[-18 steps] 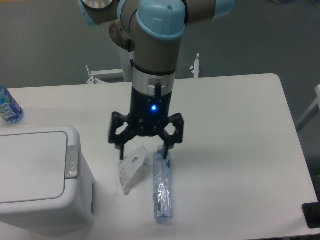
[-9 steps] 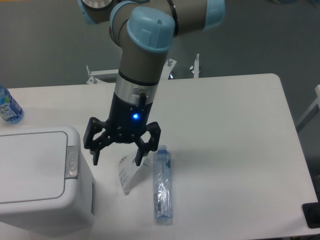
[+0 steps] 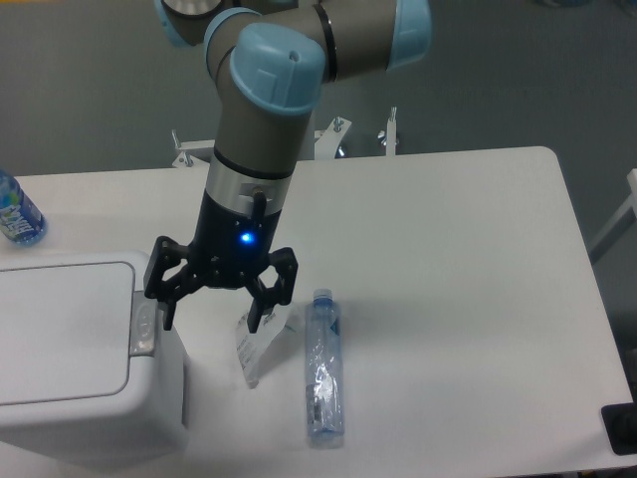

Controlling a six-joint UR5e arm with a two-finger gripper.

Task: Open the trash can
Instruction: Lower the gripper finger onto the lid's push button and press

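Note:
The trash can (image 3: pixel 80 368) is a large white boxy bin at the front left of the table, its flat lid down. Its grey push-button strip (image 3: pixel 144 330) sits on the right edge of the top. My gripper (image 3: pixel 209 324) is open and empty, fingers pointing down and spread wide. One fingertip (image 3: pixel 164 319) hangs right next to the button strip; I cannot tell whether they touch. The other fingertip (image 3: pixel 255 323) is over a crumpled white wrapper (image 3: pixel 259 344).
A clear plastic bottle (image 3: pixel 323 366) lies on its side on the white table (image 3: pixel 448 249), right of the wrapper. A blue-labelled bottle (image 3: pixel 15 214) stands at the far left edge. A black object (image 3: pixel 620 428) is at the front right corner.
My gripper has moved steadily left, from above the lying bottle and wrapper to beside the bin's button strip. It stayed open. The bin lid, bottle and wrapper have not moved.

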